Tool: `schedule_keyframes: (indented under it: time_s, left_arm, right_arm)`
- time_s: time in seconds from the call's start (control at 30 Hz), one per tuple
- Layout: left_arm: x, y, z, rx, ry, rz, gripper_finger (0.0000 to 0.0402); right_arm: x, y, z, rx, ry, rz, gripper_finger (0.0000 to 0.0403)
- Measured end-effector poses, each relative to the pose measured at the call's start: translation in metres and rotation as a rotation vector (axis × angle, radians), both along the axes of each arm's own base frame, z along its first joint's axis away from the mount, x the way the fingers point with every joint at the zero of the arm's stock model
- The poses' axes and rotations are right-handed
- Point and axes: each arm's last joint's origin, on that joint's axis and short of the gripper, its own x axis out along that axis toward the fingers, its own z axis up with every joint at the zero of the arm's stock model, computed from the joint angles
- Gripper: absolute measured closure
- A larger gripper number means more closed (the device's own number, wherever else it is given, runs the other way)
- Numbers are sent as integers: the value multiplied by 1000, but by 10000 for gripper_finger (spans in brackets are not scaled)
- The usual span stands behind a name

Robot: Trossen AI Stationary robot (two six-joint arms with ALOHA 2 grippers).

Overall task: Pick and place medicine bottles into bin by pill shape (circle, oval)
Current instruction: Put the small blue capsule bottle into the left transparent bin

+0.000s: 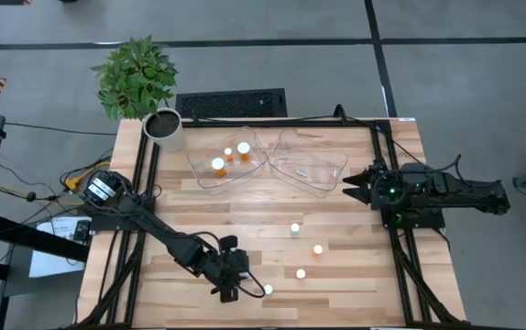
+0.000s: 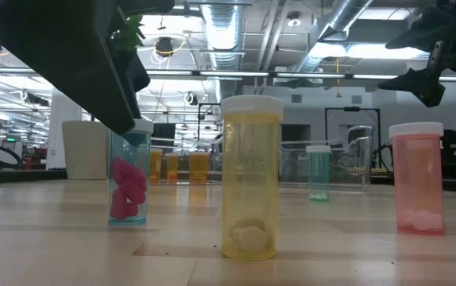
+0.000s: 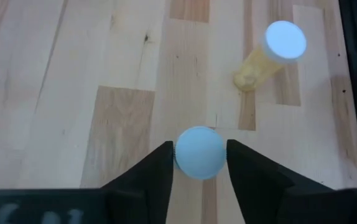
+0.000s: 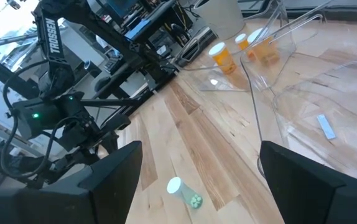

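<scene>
On the butcher-block table [image 1: 245, 206], two clear plastic bins [image 1: 268, 160] sit side by side at the far middle, the left bin already holding three amber bottles [image 1: 231, 156]. Near the front edge, the left gripper [image 3: 200, 155] has its jaws pressed against the white cap of a blue-tinted bottle of pink pills [image 2: 129, 187]. Grip below the cap rim if possible and lift straight up, clear of the yellow bottle [image 3: 272, 56] close by. Beside the bins, the right gripper [image 1: 355, 186] waits with jaws spread.
</scene>
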Motion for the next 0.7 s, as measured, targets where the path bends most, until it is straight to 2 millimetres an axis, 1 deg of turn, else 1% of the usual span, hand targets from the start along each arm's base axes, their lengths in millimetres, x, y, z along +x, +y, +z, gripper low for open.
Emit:
schedule_keyframes:
  time_s: [0.2, 0.37, 0.5, 0.6, 0.7]
  left_arm:
    - [0, 0, 0, 1, -1, 2, 294]
    - [1, 2, 0, -23, 1, 44, 297]
    - [5, 11, 4, -74, 1, 140, 295]
    - [6, 23, 17, -116, -22, 231, 297]
    - [3, 39, 42, -155, -67, 276, 297]
  right_arm:
    - [0, 0, 0, 0, 0, 0, 69]
    - [0, 0, 0, 0, 0, 0, 69]
    - [0, 0, 0, 0, 0, 0, 69]
    - [0, 0, 0, 0, 0, 0, 69]
    - [0, 0, 0, 0, 0, 0, 69]
